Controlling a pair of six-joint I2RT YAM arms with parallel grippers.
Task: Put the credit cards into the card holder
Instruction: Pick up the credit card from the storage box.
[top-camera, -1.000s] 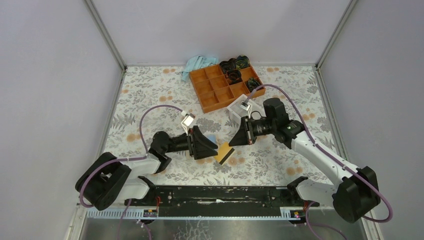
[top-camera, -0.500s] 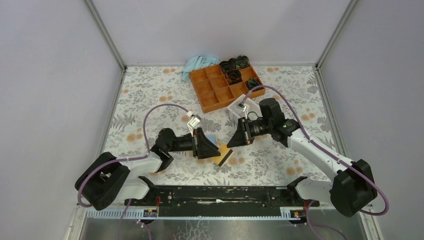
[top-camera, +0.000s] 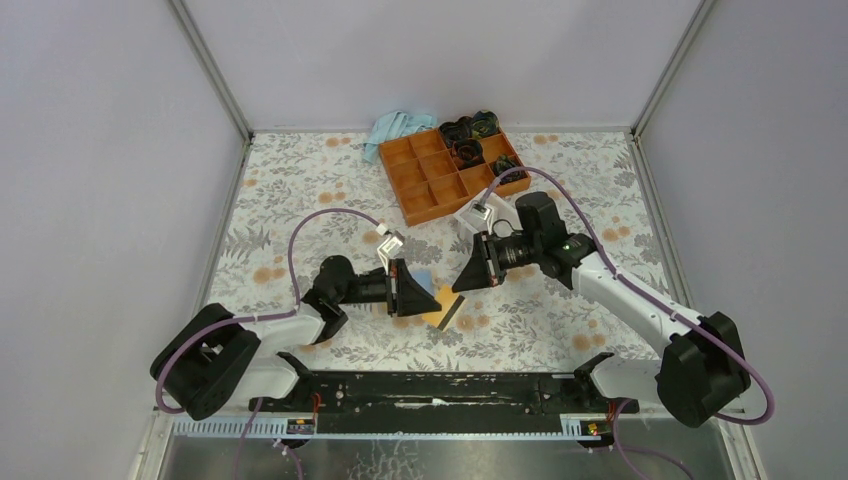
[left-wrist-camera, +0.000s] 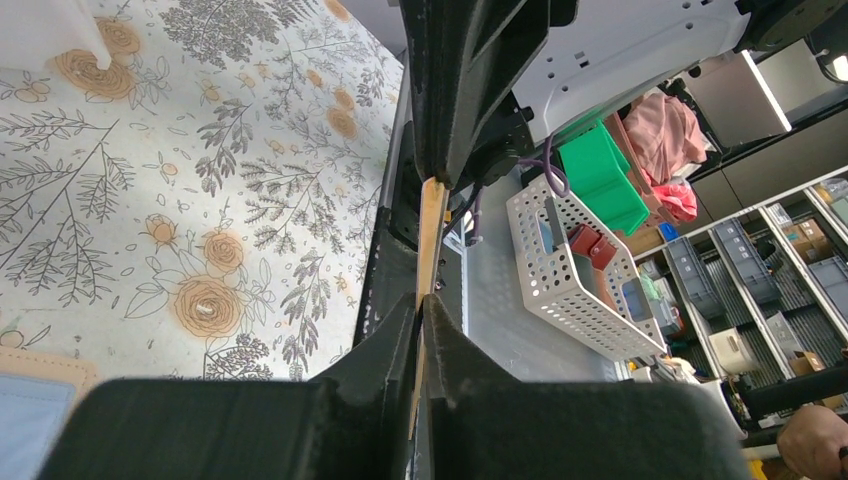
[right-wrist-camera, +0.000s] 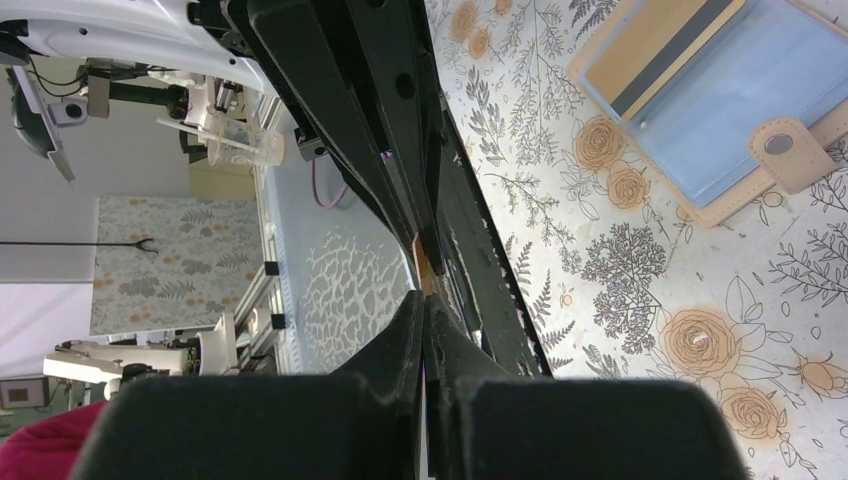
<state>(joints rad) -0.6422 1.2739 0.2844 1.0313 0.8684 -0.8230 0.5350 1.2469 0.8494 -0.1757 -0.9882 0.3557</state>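
Both arms meet low over the near middle of the table (top-camera: 300, 190), and each grips the same card (top-camera: 446, 311). The left gripper (top-camera: 430, 300) is clamped on one edge and the right gripper (top-camera: 460, 285) on the opposite edge. In each wrist view the card therefore shows only as a thin tan sliver running from that arm's closed fingers to the other arm's. This looks like a handover or a change of grip, probably so that one arm ends up holding the card by an end and its leading edge is free to slide into a pocket. The card holder (right-wrist-camera: 735, 110) lies open and flat on the table just beside the left gripper, inside up and snap tab showing. A second card (right-wrist-camera: 650, 50), tan with a dark stripe, sits on one half. The other half is light blue, and I cannot tell whether that is a card or lining. The table wears a white cloth printed with grey leaves and orange flowers. Toward the back stands an orange tray (top-camera: 412, 170) with dark items in a few compartments, and a crumpled blue cloth (top-camera: 395, 127) lies behind it. Plain pale walls close three sides. Past the near edge the wrist views catch shelving (left-wrist-camera: 760, 250), a green bin (left-wrist-camera: 598, 180) and a white perforated basket (left-wrist-camera: 560, 270).
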